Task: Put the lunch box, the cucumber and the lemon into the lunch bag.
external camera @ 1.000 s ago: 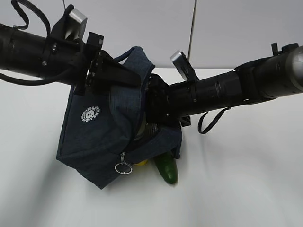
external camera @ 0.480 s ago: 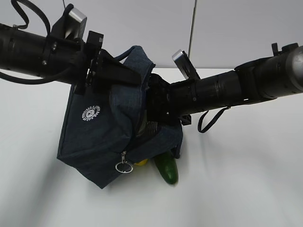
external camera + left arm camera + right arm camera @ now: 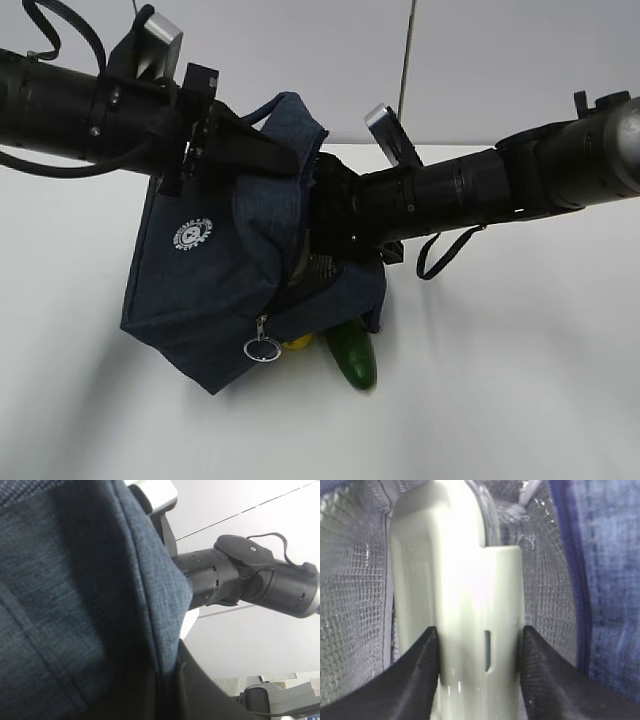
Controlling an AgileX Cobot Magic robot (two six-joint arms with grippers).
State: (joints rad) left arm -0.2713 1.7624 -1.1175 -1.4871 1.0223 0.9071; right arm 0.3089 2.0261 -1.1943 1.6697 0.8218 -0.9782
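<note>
Exterior: left gripper is lifting the lunch bag by its top fabric; cucumber and lemon are lying beneath.
Left wrist: fabric and the right arm are showing; jaw state unclear.
Right wrist: right gripper is clamping the lunch box inside the lining; rigid, slick, best held across its narrow sides.

The exterior camera looks down at a slant on the lunch bag, which both wrist cameras see close up, the right from inside.
</note>
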